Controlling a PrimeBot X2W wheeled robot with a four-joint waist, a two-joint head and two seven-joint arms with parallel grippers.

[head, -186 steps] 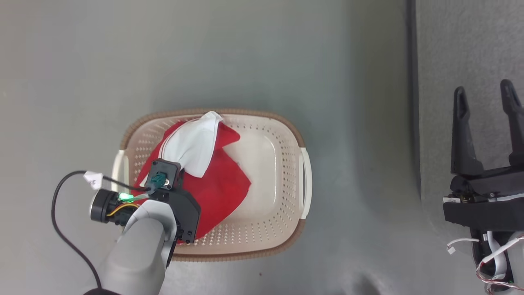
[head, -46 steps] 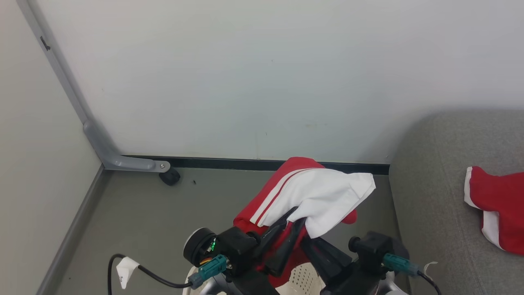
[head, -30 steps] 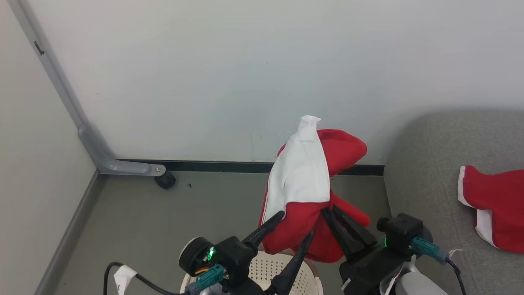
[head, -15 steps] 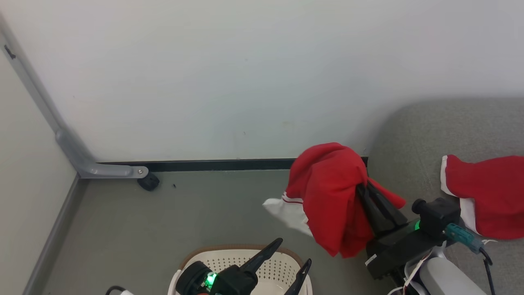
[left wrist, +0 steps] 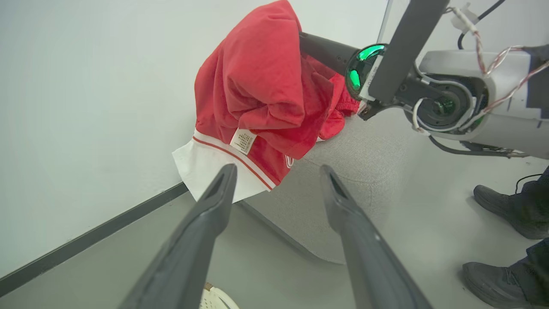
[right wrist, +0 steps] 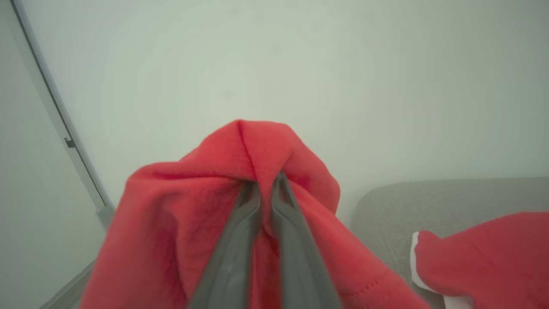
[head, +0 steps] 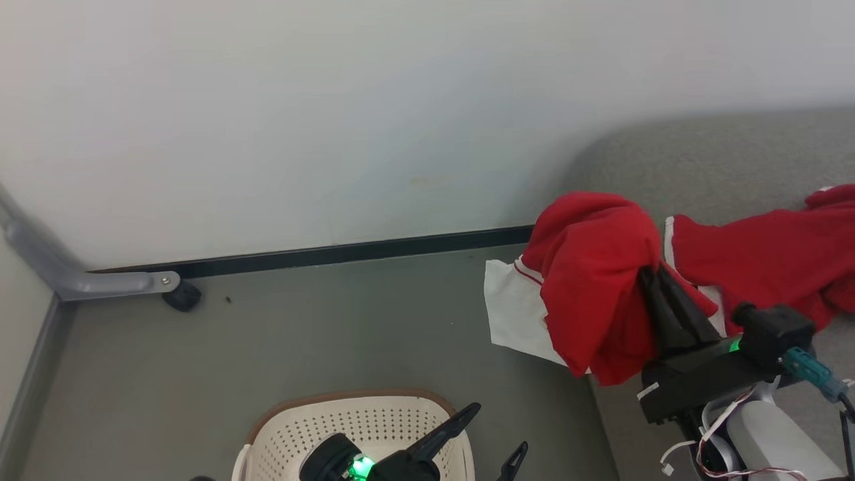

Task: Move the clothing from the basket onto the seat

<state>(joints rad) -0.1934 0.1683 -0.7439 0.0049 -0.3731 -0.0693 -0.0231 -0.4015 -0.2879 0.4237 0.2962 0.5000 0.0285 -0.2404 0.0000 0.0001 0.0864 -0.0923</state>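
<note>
In the head view, the right gripper (head: 658, 294) is raised at the right with its two dark fingers pressed close together and buried in a red garment (head: 594, 267), which drapes over them and hangs down with its white panel on the side toward the floor (head: 334, 321). The garment hangs at the rounded corner of the grey seat (head: 721, 153), partly over the floor. A second red garment (head: 761, 257) with white edging lies on the seat just to its right. The cream basket (head: 347, 427) stands on the floor at the bottom edge, and the left gripper (head: 497, 427) is above it, fingers spread wide and holding nothing. In the left wrist view, the left gripper (left wrist: 278, 169) stands wide open and points at the hanging garment; a small label shows near the white-and-red hem, the seat lies behind it, and a person's dark shoes (left wrist: 502, 210) stand on the floor at the right. In the right wrist view, the right gripper (right wrist: 266, 184) is nearly closed, pinching a fold of the red fabric, with the second garment on the seat at the lower right.
</note>
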